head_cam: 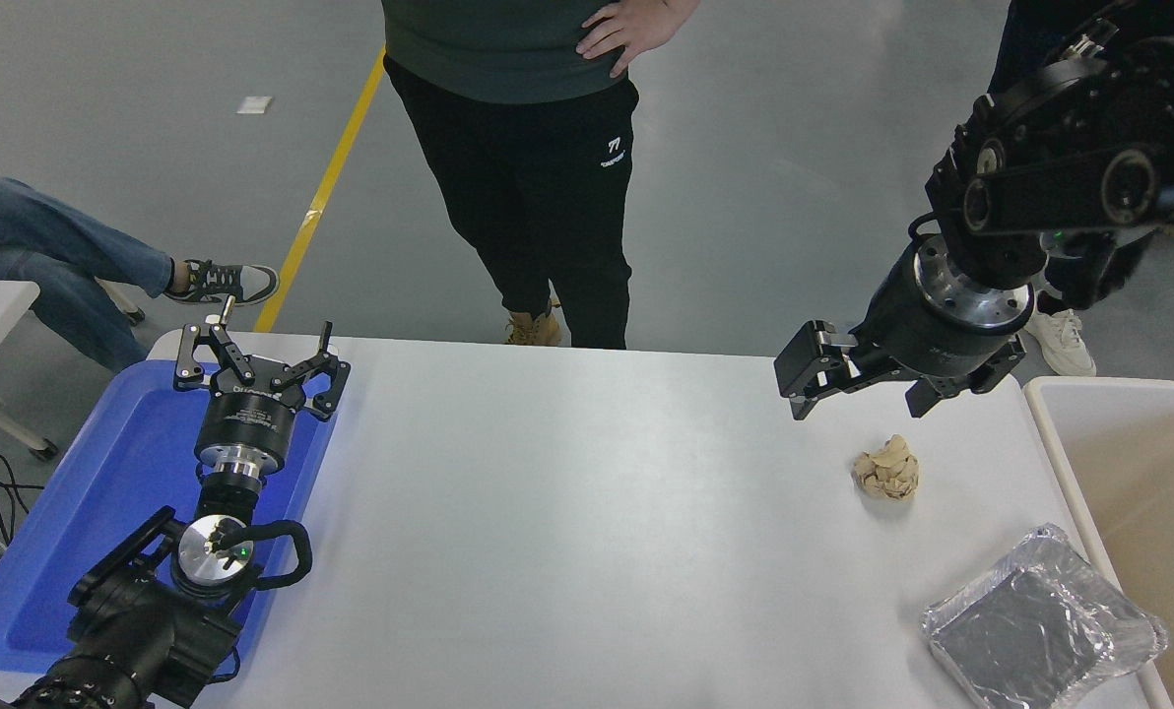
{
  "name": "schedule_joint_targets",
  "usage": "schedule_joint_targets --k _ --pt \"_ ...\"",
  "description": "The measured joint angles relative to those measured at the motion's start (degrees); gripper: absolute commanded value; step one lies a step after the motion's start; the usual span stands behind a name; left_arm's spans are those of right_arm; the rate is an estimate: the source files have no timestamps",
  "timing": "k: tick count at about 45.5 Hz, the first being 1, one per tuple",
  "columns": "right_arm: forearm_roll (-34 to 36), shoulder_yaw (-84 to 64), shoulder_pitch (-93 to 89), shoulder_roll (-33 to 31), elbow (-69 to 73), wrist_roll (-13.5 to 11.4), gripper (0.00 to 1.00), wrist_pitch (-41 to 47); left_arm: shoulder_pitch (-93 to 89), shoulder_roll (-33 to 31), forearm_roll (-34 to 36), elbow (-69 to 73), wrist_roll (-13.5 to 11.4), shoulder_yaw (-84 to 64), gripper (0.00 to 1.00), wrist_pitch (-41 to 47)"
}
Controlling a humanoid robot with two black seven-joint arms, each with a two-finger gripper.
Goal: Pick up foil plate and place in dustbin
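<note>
Grey floor, yellow line

The worktop lies bare across the centre of the frame, giving open passage there. At lower right, the foil plate sits beside the dustbin, whose white rim bounds the right edge. A crumpled paper ball lies right of centre, between the plate and the raised right gripper. At left, the parked left gripper occupies the space over the blue tray. A person stands beyond the far edge at top centre.
</note>
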Motion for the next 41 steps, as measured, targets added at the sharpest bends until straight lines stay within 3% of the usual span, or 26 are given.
schedule_joint_targets --k 41 --pt "0.1 -0.6 -0.7 -0.2 -0.4 0.1 1.0 -0.1 0.0 0.0 0.0 0.0 0.0 0.0 1.0 0.0"
